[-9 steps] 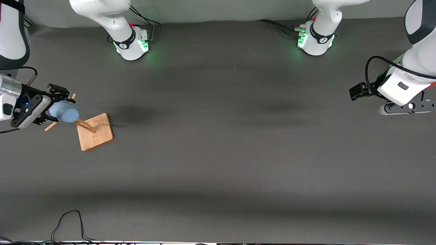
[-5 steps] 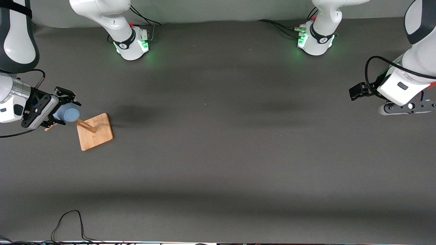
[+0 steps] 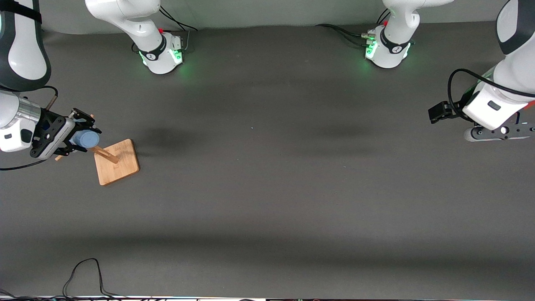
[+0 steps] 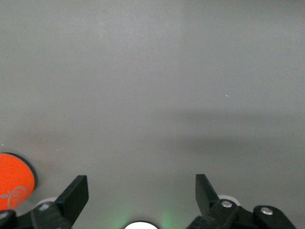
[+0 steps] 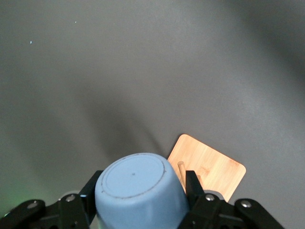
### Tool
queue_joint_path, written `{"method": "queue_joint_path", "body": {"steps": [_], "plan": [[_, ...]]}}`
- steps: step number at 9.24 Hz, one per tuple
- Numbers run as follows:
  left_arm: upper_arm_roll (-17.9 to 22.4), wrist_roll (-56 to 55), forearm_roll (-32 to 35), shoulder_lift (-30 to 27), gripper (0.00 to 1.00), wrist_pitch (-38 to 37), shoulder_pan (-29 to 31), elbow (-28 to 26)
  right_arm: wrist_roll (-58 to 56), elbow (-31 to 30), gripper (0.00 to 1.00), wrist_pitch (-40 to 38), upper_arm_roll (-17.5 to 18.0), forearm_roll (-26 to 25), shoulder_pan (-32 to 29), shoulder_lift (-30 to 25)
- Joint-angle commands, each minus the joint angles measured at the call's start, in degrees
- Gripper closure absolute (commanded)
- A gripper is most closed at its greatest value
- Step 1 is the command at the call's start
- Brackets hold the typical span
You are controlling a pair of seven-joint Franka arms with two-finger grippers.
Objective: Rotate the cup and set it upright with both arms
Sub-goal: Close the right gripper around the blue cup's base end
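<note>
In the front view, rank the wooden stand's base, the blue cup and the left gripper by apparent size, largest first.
1. Wooden stand's base, clearly largest.
2 and 3. Left gripper and cup, held in the right gripper: look alike, and the cup is partly hidden, so unranked.

One cup [image 3: 85,139], one wooden stand [image 3: 116,161], four arms, two claws.

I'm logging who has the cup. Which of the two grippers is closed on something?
The right gripper, above the wooden stand: its fingers clamp the pale-blue cup. The left gripper is open and empty.
</note>
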Motion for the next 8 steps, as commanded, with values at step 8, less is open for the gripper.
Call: {"method": "queue_joint_path", "body": {"steps": [8], "plan": [[0.3, -0.2, -0.2, 1.7, 0.0, -1.3, -1.5, 3.1, 11.3, 9.4, 1.0, -4.7, 0.3, 6.8, 5.7, -0.6]]}}
